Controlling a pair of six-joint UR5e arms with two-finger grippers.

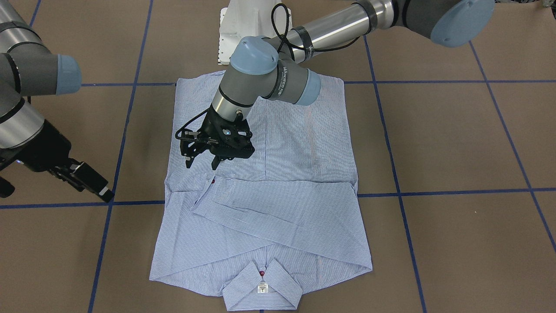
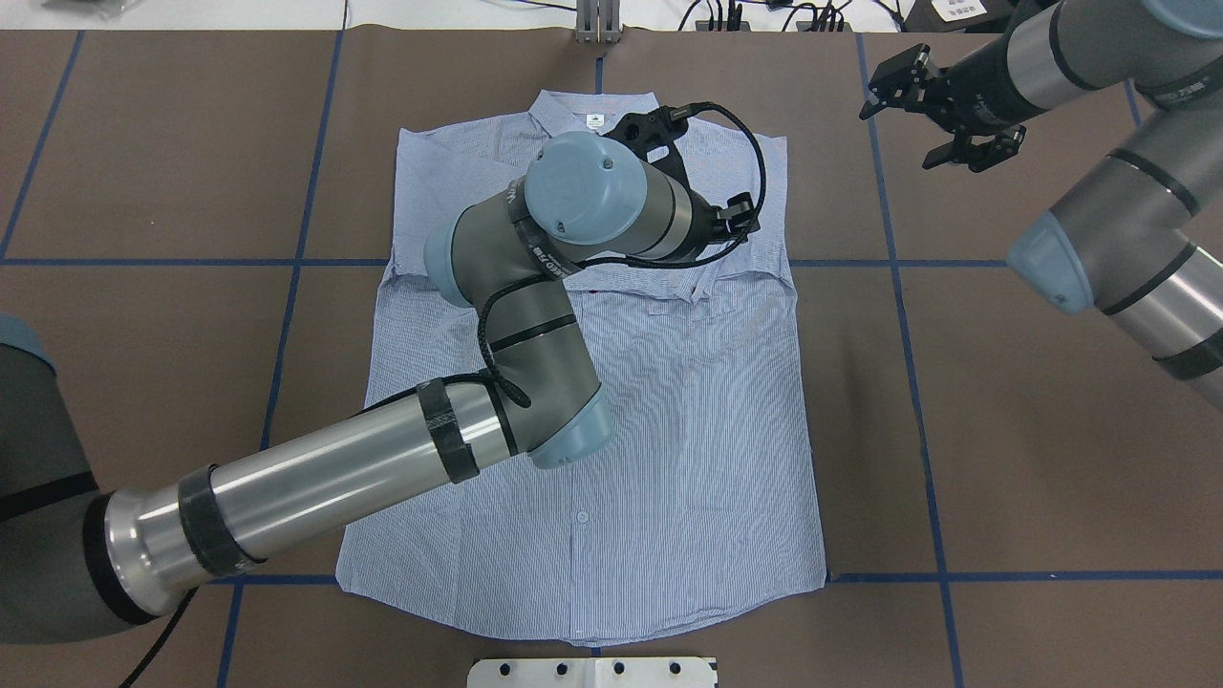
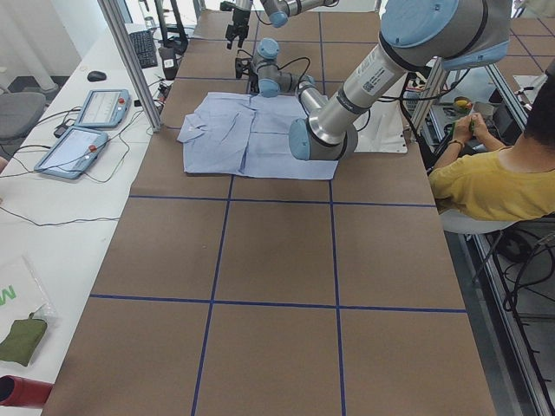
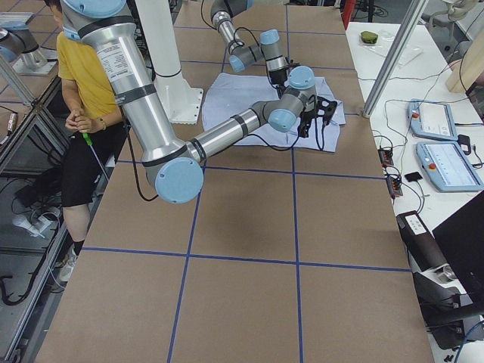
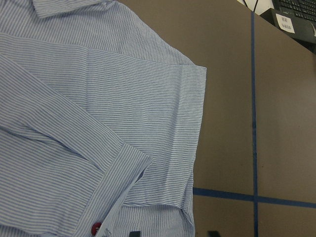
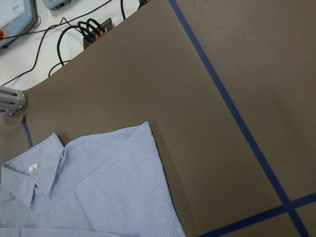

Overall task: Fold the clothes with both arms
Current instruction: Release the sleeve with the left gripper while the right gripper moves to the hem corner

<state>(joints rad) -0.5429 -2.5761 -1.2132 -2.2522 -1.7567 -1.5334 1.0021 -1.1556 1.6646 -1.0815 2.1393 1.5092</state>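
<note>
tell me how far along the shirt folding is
Done: both sleeves lie folded across the chest of the shirt. In hand: the left arm hovers over the red-buttoned cuff, jaws open and empty; the right arm sits off to one side of the shirt, jaws open. Left: the body lies full length from hem to collar, so folding it up remains.

Lettering on the left arm (image 1: 283, 81) and on the neck label (image 1: 262, 288) is too small to read.
</note>
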